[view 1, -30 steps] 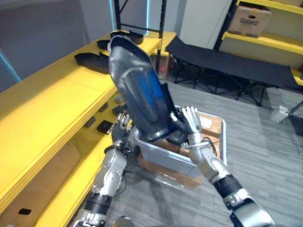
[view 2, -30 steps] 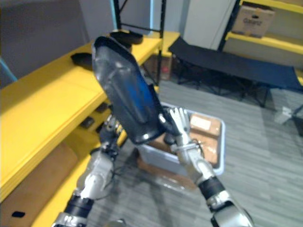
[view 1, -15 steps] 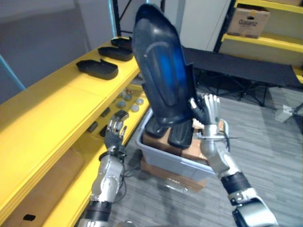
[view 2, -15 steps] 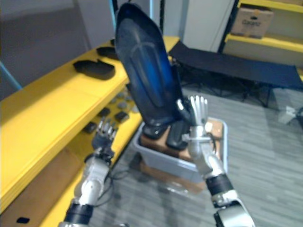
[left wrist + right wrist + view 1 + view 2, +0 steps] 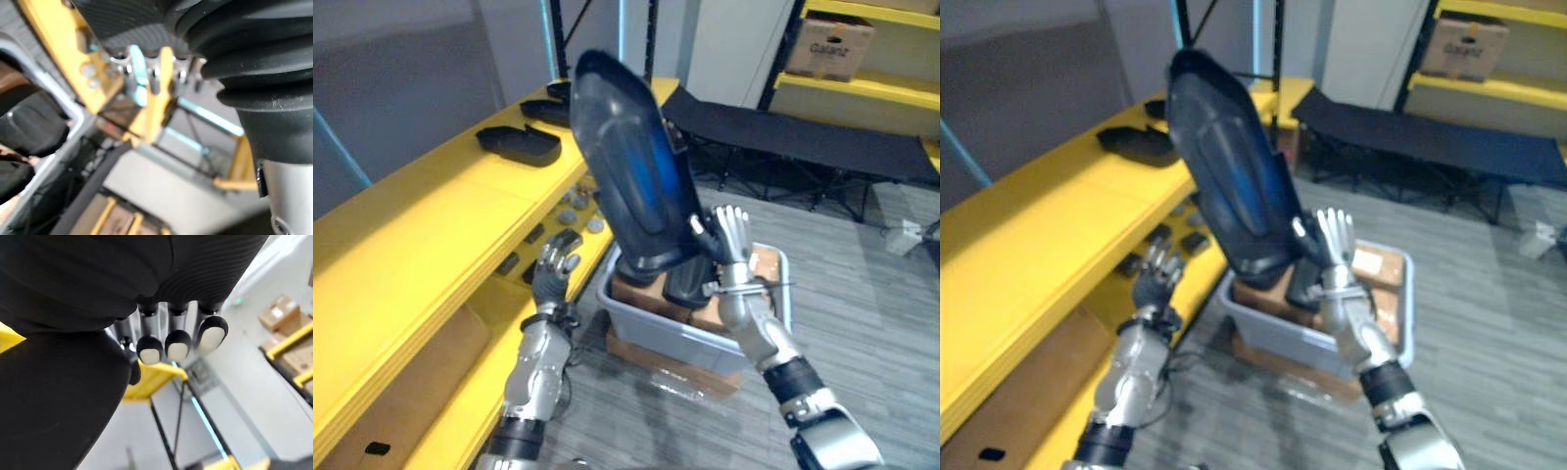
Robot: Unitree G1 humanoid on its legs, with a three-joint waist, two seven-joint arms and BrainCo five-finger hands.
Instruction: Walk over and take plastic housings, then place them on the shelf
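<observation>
Fig. The plastic housing (image 5: 631, 186) is raised above the grey bin (image 5: 677, 339), its long body leaning toward 11 o'clock, over the edge of the yellow shelf (image 5: 431, 225). The right robot hand (image 5: 732, 240) carries it alone at its lower end. The fingers stand straight behind the part and the thumb appears to press on it, so this is a light pinch, not a full wrap. The left robot hand (image 5: 554, 275) hangs at 8 o'clock of the housing, apart from it, with its fingers relaxed and nothing in them.

Step in hand: carrying the housing to the shelf top. The part is long and held only at 1 end, so it will likely swing. Turn slowly, bring the free hand under the body as support, and lay it flat at 6 o'clock of the 3 shelved housings (image 5: 519, 145). More housings (image 5: 683, 284) wait in the bin.

Against the view 0.5 s ago, the housing's tip sits lower and leans further toward the shelf. The left robot hand is apart from the housing in both
</observation>
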